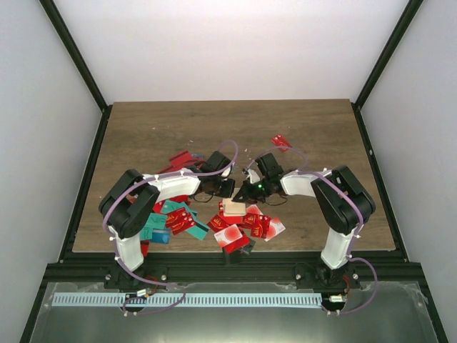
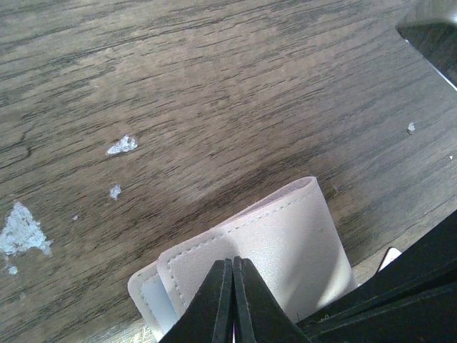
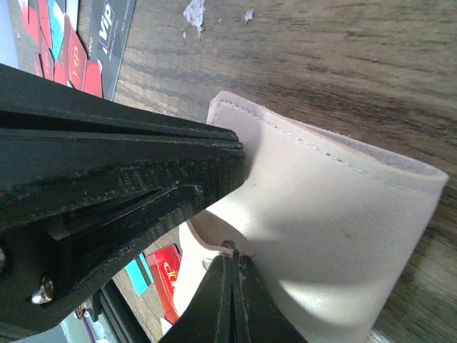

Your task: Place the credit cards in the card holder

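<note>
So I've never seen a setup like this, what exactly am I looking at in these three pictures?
Two robot arms are bolted at the near edge of a wooden table. One picture looks down from above; the other two come from cameras on each wrist. Many small credit cards, mostly red, lie scattered near the arms. Both grippers meet at a beige card holder: the left gripper is shut on one edge, and the right gripper is pinched on it too. No card appears to be in the holder yet.
</note>
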